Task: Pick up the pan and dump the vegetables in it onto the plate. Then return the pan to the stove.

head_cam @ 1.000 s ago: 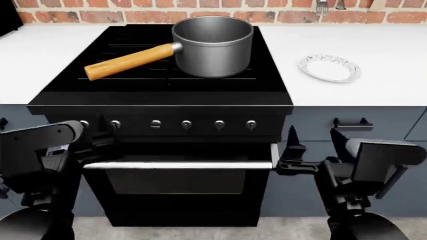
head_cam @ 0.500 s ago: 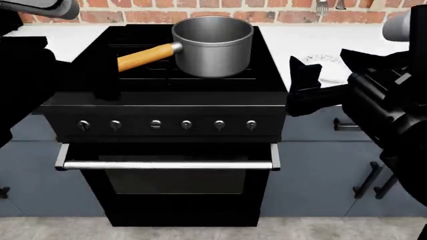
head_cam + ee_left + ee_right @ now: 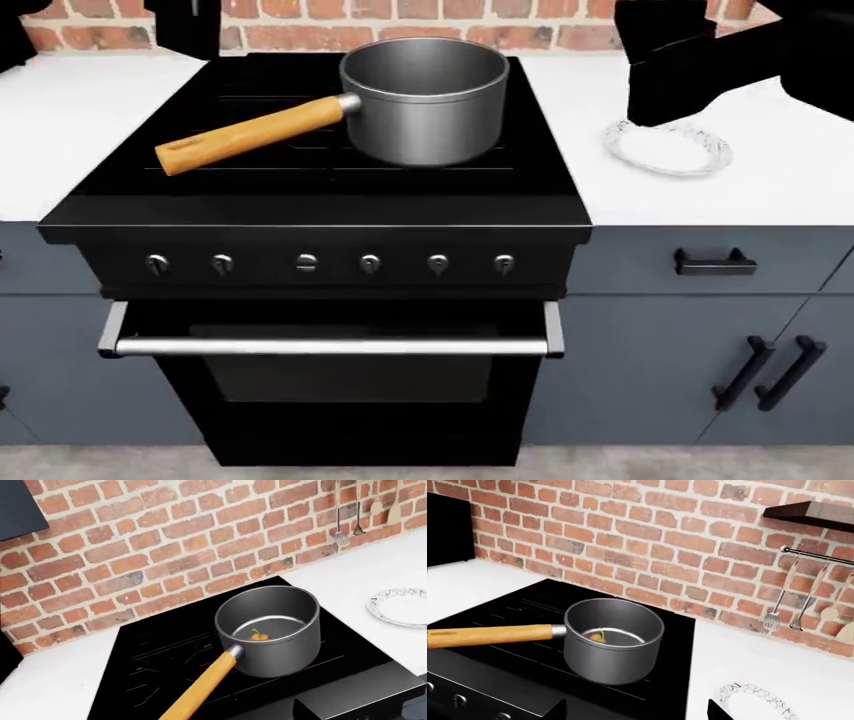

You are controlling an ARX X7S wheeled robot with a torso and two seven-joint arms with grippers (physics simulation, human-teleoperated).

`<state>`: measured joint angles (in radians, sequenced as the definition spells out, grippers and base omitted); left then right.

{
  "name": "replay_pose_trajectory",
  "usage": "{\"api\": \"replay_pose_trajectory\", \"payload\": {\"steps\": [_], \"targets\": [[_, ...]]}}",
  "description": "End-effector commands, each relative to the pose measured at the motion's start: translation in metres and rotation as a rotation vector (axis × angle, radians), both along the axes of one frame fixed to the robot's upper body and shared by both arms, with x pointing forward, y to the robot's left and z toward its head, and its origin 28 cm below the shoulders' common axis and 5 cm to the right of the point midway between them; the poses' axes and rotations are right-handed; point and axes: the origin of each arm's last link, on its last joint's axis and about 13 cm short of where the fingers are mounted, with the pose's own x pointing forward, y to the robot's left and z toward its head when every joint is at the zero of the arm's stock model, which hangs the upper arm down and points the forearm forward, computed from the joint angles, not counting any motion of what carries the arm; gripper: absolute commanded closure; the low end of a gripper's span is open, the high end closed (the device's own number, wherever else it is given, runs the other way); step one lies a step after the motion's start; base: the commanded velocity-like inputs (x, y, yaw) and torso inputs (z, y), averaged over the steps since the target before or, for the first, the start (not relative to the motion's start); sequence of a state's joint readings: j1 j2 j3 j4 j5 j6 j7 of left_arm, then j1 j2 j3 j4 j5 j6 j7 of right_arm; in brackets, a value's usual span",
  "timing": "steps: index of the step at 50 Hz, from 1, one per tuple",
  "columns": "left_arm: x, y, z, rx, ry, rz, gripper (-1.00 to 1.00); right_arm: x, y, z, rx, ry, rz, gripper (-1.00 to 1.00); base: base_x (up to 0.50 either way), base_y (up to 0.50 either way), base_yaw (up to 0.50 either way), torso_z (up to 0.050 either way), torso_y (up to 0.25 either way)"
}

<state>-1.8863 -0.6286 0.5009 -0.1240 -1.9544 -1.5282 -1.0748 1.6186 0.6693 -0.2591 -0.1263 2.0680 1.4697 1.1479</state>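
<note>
The grey pan [image 3: 424, 100] stands on the black stove [image 3: 320, 205], its orange-brown handle [image 3: 247, 133] pointing front-left. The pan also shows in the left wrist view [image 3: 270, 630] and the right wrist view [image 3: 614, 640]. A small red-orange pepper [image 3: 259, 636] lies inside it [image 3: 597, 637]. The patterned white plate [image 3: 674, 150] sits on the counter right of the stove, partly hidden by my right gripper [image 3: 667, 85]. The right gripper [image 3: 635, 712] is open and empty, raised near the plate. My left gripper [image 3: 187, 28] is raised at the stove's back left, open and empty; one fingertip [image 3: 308, 711] shows.
White counter [image 3: 67, 120] lies on both sides of the stove. A brick wall [image 3: 694, 535] stands behind, with utensils [image 3: 774, 617] hanging from a rail under a dark shelf [image 3: 810, 512]. Grey cabinets with black handles [image 3: 774, 370] are below right. A tall black object [image 3: 447, 530] stands far left.
Both arms have risen from beside the oven door to above the counter, left at the back left, right over the plate. The pan has not moved.
</note>
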Motion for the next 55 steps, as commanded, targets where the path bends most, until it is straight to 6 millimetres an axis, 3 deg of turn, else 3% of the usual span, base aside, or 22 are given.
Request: {"api": "replay_pose_trajectory", "payload": {"steps": [1,8,18,36,45,50,55], "targets": [[-0.004,-0.003,0.024,0.036,0.063,-0.084,-1.00,-0.009,-0.003,0.017,0.005,0.052,0.013,-1.00,0.50,-0.03,0.00,0.000,0.000],[-0.015,0.001,0.025,0.001,0.167,-0.089,-1.00,-0.015,-0.007,0.025,0.024,0.029,0.002,-1.00,0.50,-0.04,0.00,0.000,0.000],[-0.028,0.002,0.020,0.021,0.199,-0.113,-1.00,-0.017,-0.008,0.021,0.008,0.042,0.007,-1.00,0.50,-0.04,0.00,0.000,0.000],[-0.025,0.006,0.007,0.034,0.258,-0.131,-1.00,-0.017,-0.009,0.013,-0.024,0.070,0.012,-1.00,0.50,-0.04,0.00,0.000,0.001],[-0.043,0.014,0.013,0.105,0.252,-0.158,-1.00,-0.018,-0.011,0.014,-0.015,0.056,-0.002,-1.00,0.50,-0.02,0.00,0.000,0.002],[-0.054,0.018,0.017,0.140,0.282,-0.161,-1.00,-0.017,-0.013,0.016,-0.033,0.050,-0.065,-1.00,0.00,0.00,0.00,0.000,0.002],[-0.056,0.016,0.015,0.177,0.332,-0.180,-1.00,-0.021,-0.013,0.016,-0.024,0.048,-0.017,-1.00,0.20,-0.01,0.00,0.000,0.000]]}}
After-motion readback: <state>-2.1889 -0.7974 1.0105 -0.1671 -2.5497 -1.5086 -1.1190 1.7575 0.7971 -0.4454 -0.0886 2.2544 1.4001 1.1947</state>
